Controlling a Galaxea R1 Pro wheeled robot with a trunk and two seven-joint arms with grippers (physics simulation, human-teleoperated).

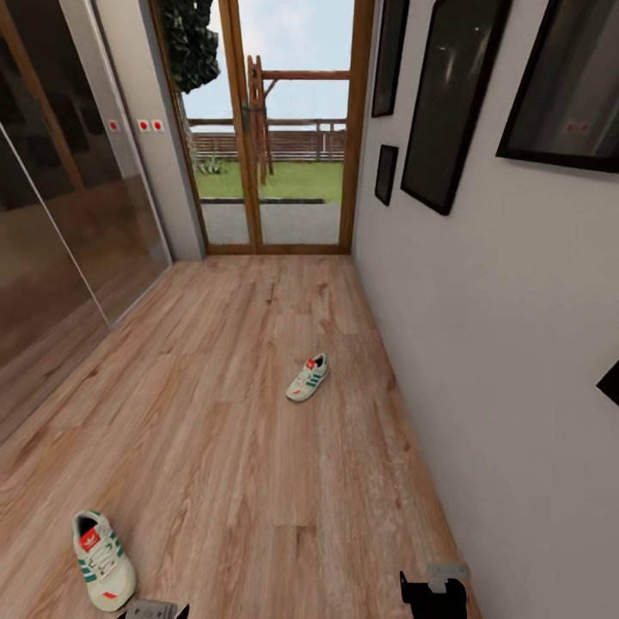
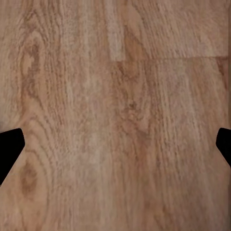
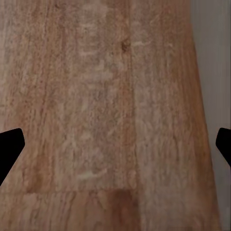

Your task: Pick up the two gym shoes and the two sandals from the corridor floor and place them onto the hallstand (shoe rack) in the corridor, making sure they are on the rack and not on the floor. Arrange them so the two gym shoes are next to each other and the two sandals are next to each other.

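One gym shoe (image 1: 307,378) lies on the corridor floor (image 1: 215,413) out in front, closer to the wall (image 1: 481,344) on the right; the other gym shoe (image 1: 102,559) lies near and to the left (well apart from the first); a glass door (image 1: 275,129) stands at the far end; picture frames (image 1: 451,94) hang on the right wall; glass panels (image 1: 69,215) run along the left.

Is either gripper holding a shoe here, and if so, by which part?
Nothing is held. Both the left gripper and right gripper are open over bare corridor floor.
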